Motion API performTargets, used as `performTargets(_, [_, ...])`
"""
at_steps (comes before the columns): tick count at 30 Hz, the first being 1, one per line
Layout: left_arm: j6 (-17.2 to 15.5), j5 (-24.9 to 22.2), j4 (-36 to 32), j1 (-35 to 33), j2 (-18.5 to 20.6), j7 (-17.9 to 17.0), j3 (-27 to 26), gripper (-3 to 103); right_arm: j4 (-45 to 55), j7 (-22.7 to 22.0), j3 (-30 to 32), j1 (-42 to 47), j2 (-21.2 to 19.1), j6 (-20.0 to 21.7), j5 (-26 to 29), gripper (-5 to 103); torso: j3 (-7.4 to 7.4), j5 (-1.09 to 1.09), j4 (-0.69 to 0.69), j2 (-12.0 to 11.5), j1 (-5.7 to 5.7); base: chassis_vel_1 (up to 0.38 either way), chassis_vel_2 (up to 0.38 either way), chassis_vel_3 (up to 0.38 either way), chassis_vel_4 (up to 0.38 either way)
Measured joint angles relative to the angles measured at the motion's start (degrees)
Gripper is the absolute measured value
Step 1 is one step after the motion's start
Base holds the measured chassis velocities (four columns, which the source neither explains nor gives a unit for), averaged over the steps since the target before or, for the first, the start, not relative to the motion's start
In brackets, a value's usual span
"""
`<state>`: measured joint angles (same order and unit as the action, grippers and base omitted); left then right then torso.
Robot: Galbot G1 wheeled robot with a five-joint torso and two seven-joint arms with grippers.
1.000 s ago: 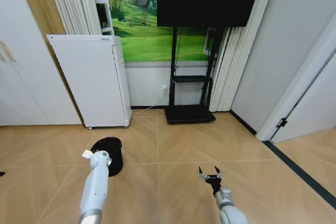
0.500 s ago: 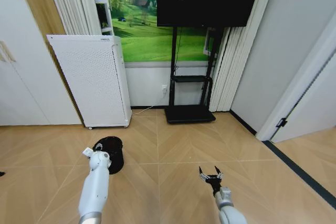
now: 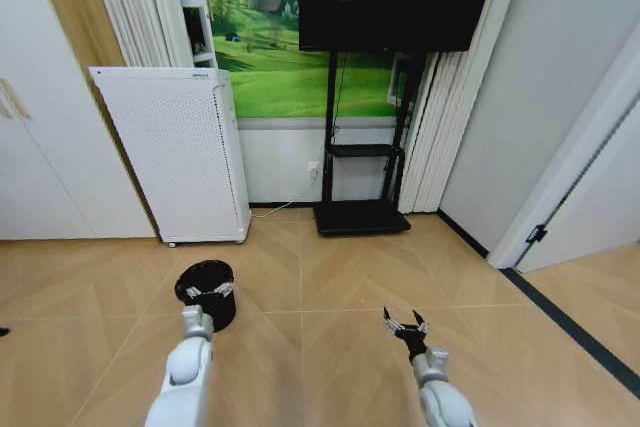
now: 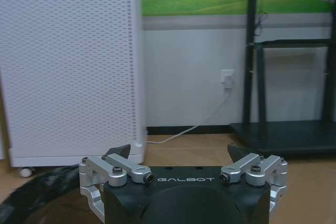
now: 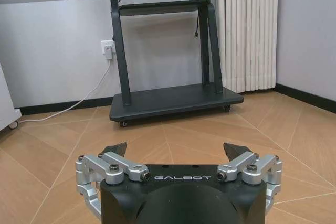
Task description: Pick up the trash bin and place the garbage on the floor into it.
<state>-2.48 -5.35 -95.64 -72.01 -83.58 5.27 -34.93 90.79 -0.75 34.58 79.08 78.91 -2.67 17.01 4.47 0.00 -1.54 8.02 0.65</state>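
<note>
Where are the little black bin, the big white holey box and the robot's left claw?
trash bin point(image 3: 203, 281): head view, on its dark open rim.
white perforated appliance point(image 3: 172, 152): head view, on its front panel.
left gripper point(image 3: 208, 291): head view, between its open fingertips, just above the bin.

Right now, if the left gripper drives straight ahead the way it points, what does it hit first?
Probably the wall: the left gripper, open, sits at the trash bin's near rim, pointing just right of the white perforated appliance behind. Depth is unclear; but it likely passes over the rim.
</note>
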Motion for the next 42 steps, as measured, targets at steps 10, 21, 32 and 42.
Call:
performTargets(10, [-6.0,-5.6,-11.1,-6.5,5.1,-0.6,4.5,100,1.8,0.8,2.4,-1.4,0.3,0.8,1.6,100,0.00,-0.01,-0.01,0.0,0.00,0.000,0.000,0.000,0.000])
performTargets(21, [-7.4,-7.4,-11.2,-6.3,6.6,-1.6,2.1,100,0.7,1.0,2.5,-3.3,0.6,1.2,0.7,100,0.38,0.00,0.00,0.5,0.12,0.000,0.000,0.000,0.000])
performTargets(32, [-7.8,-6.7,-10.4,-6.1,5.4,-2.0,2.6,100,0.8,1.0,2.4,-2.5,0.5,1.1,0.6,100,2.12,0.00,0.00,2.9,0.77,0.000,0.000,0.000,0.000])
performTargets(42, [-7.8,-6.1,-10.1,-6.2,5.2,-2.4,2.6,100,0.5,1.0,2.7,-2.3,0.6,0.5,0.8,100,4.10,0.00,0.00,5.6,1.44,0.000,0.000,0.000,0.000])
